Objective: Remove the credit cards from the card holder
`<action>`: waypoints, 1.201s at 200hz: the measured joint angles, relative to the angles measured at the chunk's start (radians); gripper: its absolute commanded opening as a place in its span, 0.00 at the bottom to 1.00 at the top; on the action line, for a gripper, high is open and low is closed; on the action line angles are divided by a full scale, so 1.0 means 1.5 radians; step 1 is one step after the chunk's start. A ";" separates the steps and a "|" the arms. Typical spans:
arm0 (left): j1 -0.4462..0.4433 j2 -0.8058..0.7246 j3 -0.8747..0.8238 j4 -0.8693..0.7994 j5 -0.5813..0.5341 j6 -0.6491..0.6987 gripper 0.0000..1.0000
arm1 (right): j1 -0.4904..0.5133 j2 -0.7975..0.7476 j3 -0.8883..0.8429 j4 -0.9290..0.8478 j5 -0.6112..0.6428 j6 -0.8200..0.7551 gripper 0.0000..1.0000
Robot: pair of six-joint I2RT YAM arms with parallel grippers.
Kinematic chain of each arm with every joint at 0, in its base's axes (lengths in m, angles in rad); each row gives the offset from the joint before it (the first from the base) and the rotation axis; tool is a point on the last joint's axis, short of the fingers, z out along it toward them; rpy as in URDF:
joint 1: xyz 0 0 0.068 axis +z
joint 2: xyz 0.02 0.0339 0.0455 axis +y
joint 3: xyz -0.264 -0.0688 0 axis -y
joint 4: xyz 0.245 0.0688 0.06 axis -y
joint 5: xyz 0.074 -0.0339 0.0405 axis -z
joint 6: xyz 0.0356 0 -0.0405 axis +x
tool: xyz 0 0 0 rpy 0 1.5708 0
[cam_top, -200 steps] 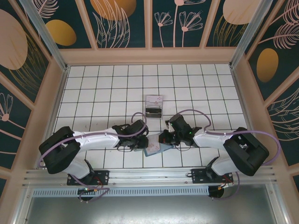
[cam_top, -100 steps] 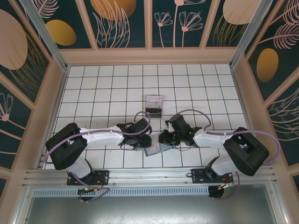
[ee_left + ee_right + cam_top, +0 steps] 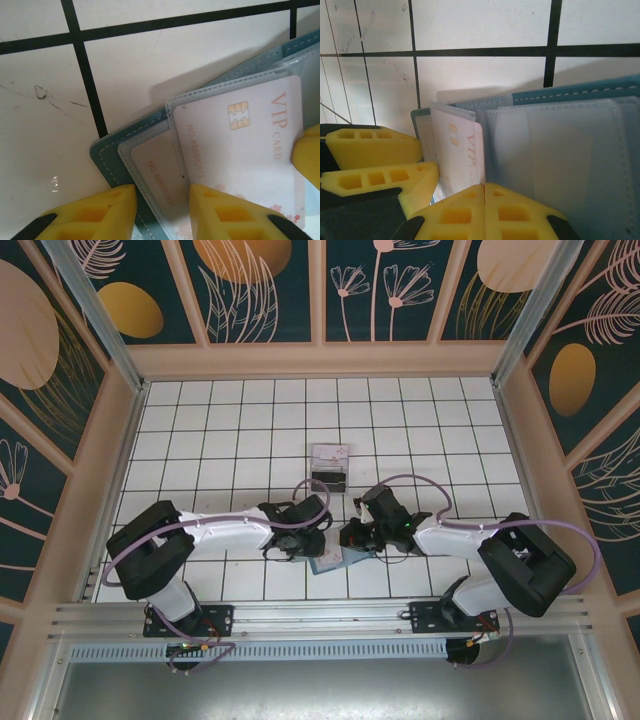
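Note:
The blue-grey card holder (image 3: pixel 328 560) lies open on the tiles between both grippers. Its teal stitched edge (image 3: pixel 107 155) and clear sleeves show in the left wrist view. One sleeve holds a pale VIP credit card (image 3: pixel 250 145), and a second pale card (image 3: pixel 160 170) sits in the sleeve below it. My left gripper (image 3: pixel 162 210) is partly open, its yellow fingers (image 3: pixel 100 212) straddling the holder's corner and the lower sleeve. My right gripper (image 3: pixel 484 192) is shut, tips together against the holder (image 3: pixel 580 90) at the foot of the raised VIP card (image 3: pixel 462 150).
A clear plastic tray (image 3: pixel 330 468) with a pale card and a dark card stands just beyond the holder. White tiled floor (image 3: pixel 220 430) spreads to the back and sides, bounded by wooden walls. The left gripper's fingers (image 3: pixel 370 147) sit close beside the right one's.
The left arm has swung rightward, bringing its gripper further over the holder's left side, and its jaws have widened a little. The right arm and the holder have stayed put.

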 measured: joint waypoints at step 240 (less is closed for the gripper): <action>-0.023 0.035 0.045 -0.048 -0.040 0.015 0.32 | 0.002 -0.047 -0.047 0.021 0.003 0.035 0.05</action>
